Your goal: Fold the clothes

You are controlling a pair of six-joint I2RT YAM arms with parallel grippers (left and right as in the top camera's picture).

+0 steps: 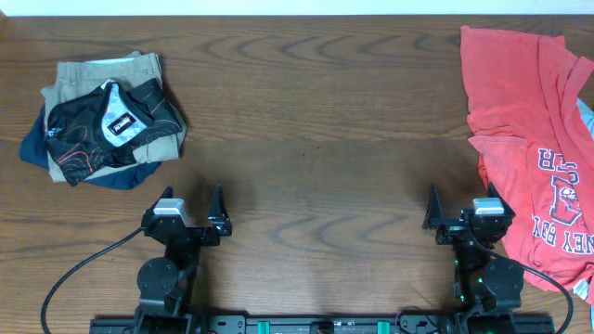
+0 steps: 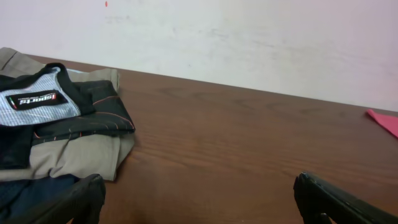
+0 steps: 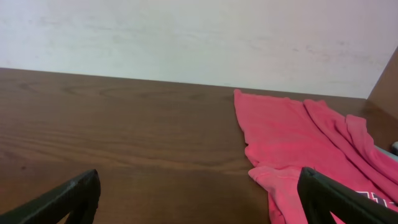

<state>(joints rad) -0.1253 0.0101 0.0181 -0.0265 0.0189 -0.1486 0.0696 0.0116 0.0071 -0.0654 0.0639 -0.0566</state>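
The clothes, a crumpled coral-red T-shirt (image 1: 524,111) with white-edged navy varsity lettering, lie at the table's right edge, spread from the back to the front. In the right wrist view the T-shirt (image 3: 298,143) lies ahead and to the right, its near fold just in front of the right fingertip. My right gripper (image 1: 462,202) is open and empty near the front edge, right beside the shirt's left border. My left gripper (image 1: 193,206) is open and empty over bare wood at the front left, far from the shirt. A pink corner of the T-shirt (image 2: 387,121) shows in the left wrist view.
A stack of folded garments (image 1: 104,119), tan, navy and black with a white label, sits at the back left; the stack (image 2: 56,124) lies ahead-left of the left gripper. A pale wall (image 3: 186,37) rises behind the wooden table (image 1: 316,111). A bit of light-blue cloth (image 1: 587,116) peeks out by the shirt.
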